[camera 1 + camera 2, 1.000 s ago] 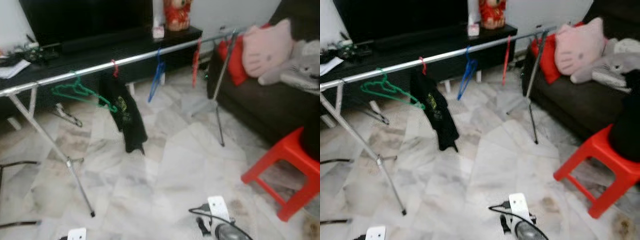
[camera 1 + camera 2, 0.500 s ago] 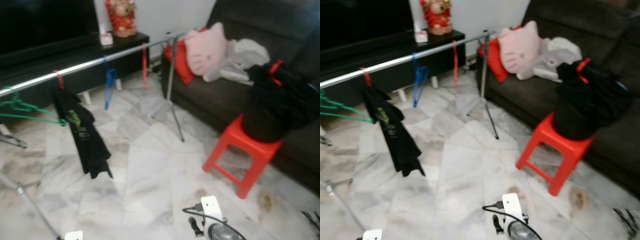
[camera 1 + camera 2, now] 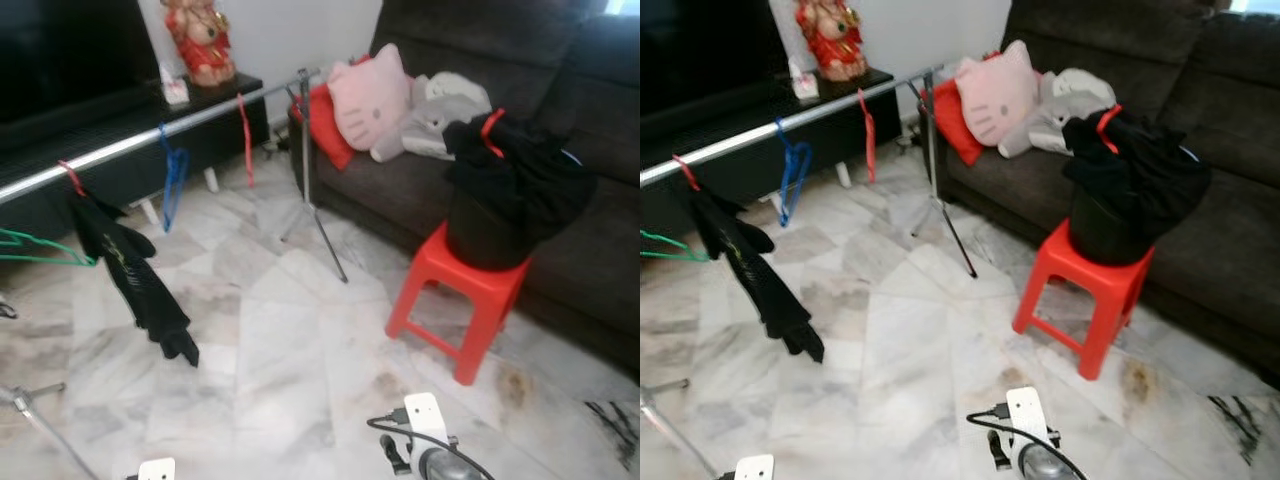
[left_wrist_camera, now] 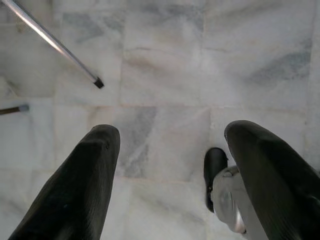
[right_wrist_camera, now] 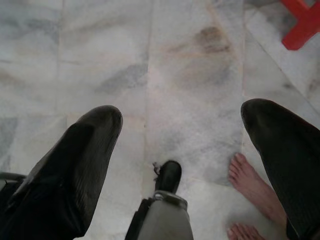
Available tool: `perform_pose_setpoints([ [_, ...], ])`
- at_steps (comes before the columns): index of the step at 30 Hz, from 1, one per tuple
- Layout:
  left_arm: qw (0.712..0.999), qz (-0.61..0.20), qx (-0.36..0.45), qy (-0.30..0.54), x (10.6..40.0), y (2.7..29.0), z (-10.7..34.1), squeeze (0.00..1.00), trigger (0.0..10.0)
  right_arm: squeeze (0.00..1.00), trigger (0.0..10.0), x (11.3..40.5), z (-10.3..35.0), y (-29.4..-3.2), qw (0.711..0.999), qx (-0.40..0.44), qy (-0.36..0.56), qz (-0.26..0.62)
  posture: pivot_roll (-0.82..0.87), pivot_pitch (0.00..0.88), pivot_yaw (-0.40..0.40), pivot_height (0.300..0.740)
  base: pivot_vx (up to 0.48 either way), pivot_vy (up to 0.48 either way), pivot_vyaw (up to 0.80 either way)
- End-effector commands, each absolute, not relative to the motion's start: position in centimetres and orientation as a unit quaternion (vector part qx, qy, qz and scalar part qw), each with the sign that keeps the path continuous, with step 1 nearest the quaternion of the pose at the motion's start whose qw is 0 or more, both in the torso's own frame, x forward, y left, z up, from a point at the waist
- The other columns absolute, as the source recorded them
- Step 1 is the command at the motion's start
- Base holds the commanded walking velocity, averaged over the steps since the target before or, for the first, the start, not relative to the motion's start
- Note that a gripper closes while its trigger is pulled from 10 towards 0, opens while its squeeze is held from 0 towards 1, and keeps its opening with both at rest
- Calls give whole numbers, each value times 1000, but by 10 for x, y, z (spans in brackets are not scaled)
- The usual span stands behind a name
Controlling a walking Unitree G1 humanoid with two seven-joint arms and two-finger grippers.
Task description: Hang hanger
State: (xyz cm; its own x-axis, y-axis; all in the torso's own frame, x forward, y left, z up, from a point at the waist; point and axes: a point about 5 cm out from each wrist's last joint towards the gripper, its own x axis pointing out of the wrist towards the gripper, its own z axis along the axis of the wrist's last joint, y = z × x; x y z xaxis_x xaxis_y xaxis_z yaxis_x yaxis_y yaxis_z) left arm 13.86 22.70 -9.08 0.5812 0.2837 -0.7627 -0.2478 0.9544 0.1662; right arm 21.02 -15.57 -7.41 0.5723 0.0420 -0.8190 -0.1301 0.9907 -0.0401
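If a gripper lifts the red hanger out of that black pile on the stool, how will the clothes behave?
Probably floppy: the black clothes drape over the bucket in soft folds. Loose folds may snag or drag as the hanger rises. The bucket sits high on the narrow stool, so a sideways pull could tip it.

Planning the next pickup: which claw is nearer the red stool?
Right. The right claw hangs open over the floor, with the red stool at the edge of its wrist view; the left claw hangs open by a rack leg.
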Motion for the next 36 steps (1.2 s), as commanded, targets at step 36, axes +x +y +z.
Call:
perform_pose_setpoints([
  [36, 888, 145, 12, 436, 140, 224, -91, 0, 10000, 0, 10000, 193, -80, -175, 884, -49, 461, 62, -10, 0, 42, 740, 390, 0, 139],
])
